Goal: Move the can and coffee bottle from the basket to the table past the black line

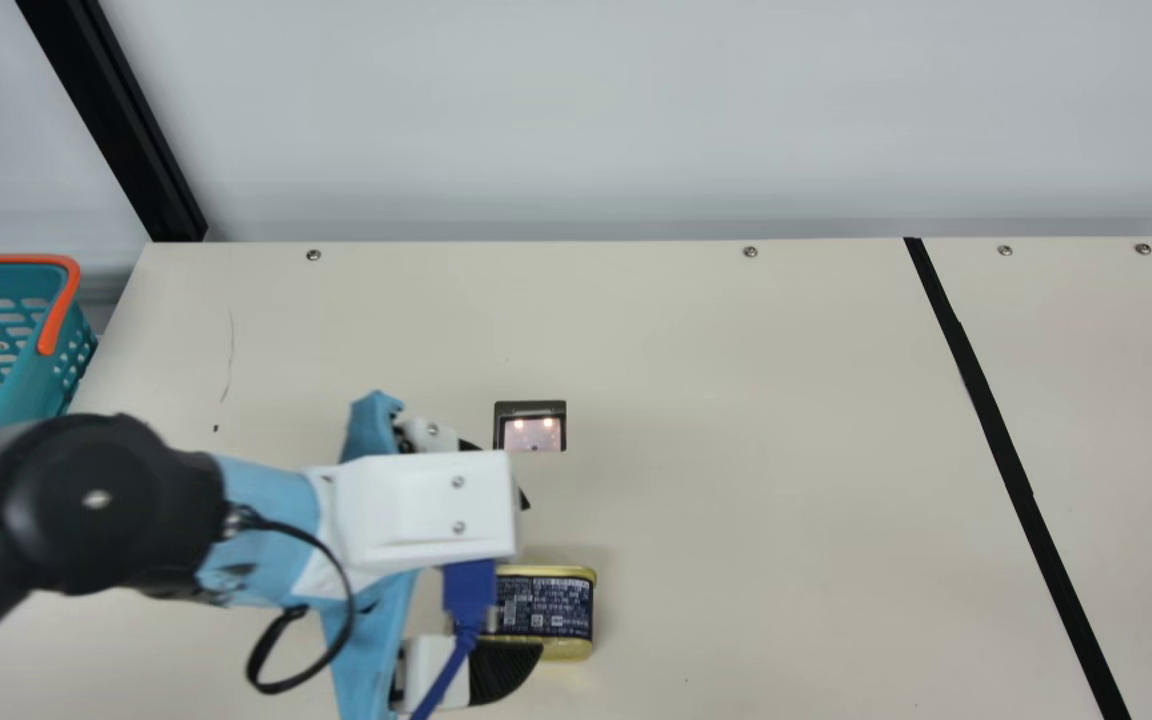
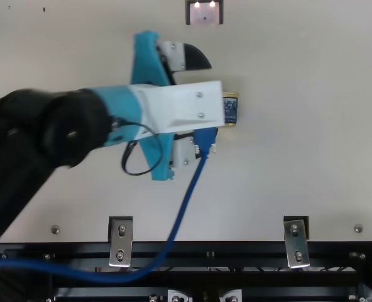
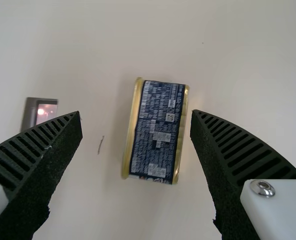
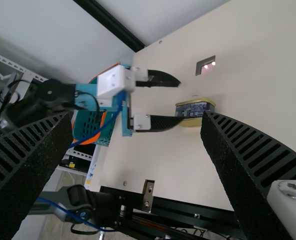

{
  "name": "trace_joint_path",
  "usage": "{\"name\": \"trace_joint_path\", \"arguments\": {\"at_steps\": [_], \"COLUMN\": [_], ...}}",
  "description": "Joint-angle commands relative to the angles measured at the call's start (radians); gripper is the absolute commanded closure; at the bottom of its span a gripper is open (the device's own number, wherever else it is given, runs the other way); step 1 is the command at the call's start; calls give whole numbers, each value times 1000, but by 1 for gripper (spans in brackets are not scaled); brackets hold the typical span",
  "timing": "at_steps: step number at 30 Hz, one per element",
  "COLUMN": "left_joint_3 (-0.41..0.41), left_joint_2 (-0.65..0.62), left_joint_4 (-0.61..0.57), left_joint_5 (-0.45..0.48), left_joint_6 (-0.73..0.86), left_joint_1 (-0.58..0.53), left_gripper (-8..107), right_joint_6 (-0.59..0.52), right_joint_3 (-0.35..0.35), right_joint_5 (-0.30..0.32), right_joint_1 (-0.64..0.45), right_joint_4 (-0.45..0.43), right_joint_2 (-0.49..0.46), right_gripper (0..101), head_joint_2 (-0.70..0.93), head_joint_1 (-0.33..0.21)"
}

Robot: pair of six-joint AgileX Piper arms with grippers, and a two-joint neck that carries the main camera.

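My left gripper (image 1: 530, 575) stands open above the table around the can (image 1: 544, 610) in the main view. The dark blue can with gold rims lies on its side on the table. In the left wrist view the can (image 3: 157, 131) is between the spread fingertips of my left gripper (image 3: 137, 117), with space on both sides. The top view shows the can (image 2: 230, 111) partly behind the white wrist part. In the right wrist view my right gripper (image 4: 137, 116) is open with nothing held, and the can (image 4: 195, 109) is farther off.
The black line (image 1: 1021, 490) crosses the table (image 1: 756, 420) at the main view's right. A teal basket (image 1: 26, 390) with an orange handle stands beyond the table's left edge. A small dark-framed recess (image 1: 530, 426) lies near the left gripper. A blue cable (image 2: 185, 189) trails from the left wrist.
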Motion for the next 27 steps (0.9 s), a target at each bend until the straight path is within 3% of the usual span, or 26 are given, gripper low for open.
{"name": "trace_joint_path", "arguments": {"at_steps": [1,5,11,12,13,16,24,27], "left_joint_3": [24,67,135,123,133,134,134,132], "left_joint_2": [-71,-158,-276,-245,-258,-276,-276,-282], "left_joint_4": [-28,-92,-201,-171,-185,-202,-202,-125], "left_joint_5": [-61,-176,-394,-288,-316,-384,-391,-409], "left_joint_6": [-18,-46,-51,-53,-51,-53,-53,-119], "left_joint_1": [30,84,168,150,160,166,168,156], "left_gripper": [9,9,9,9,9,9,9,9], "right_joint_6": [-13,-48,-120,-127,-115,-128,-127,-145], "right_joint_3": [-5,-20,-90,-103,-86,-103,-103,-102], "right_joint_5": [-20,-82,-190,-210,-178,-224,-220,-211], "right_joint_1": [12,59,143,156,139,157,157,136], "right_joint_4": [3,-11,-43,-49,-46,-47,-51,-47], "right_joint_2": [16,87,277,308,228,297,312,326], "right_gripper": [0,0,0,0,0,0,0,0], "head_joint_2": [0,0,0,0,0,0,0,0], "head_joint_1": [-9,-9,-9,-9,-9,-9,-9,-9]}}
